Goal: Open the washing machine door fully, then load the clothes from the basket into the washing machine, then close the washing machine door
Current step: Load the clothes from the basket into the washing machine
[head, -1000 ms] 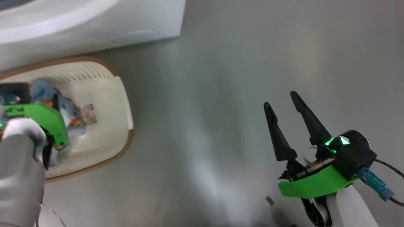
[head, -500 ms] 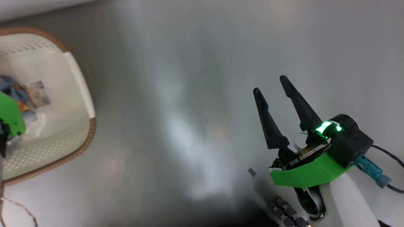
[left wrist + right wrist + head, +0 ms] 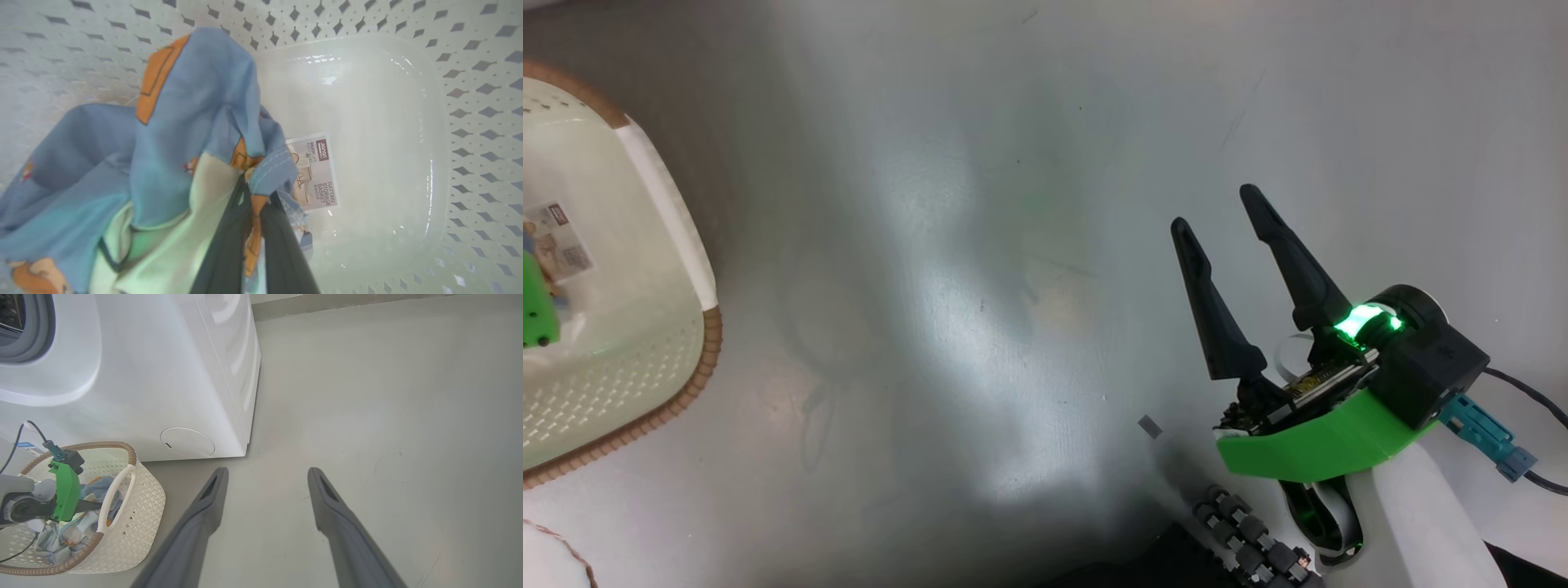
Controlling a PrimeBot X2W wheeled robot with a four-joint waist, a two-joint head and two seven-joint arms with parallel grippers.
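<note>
Since a second ago the left gripper [image 3: 257, 196] has clamped shut on the clothes [image 3: 192, 122], pinching a fold at its fingertips. The rest drapes beside it, low inside the basket [image 3: 470, 122]. Just behind the basket stands the washing machine [image 3: 163, 375], its opening higher up. The right gripper [image 3: 1215, 208] hangs spread and empty over the floor [image 3: 980, 245], well apart.

The head view's left edge cuts off the basket [image 3: 712, 343].
</note>
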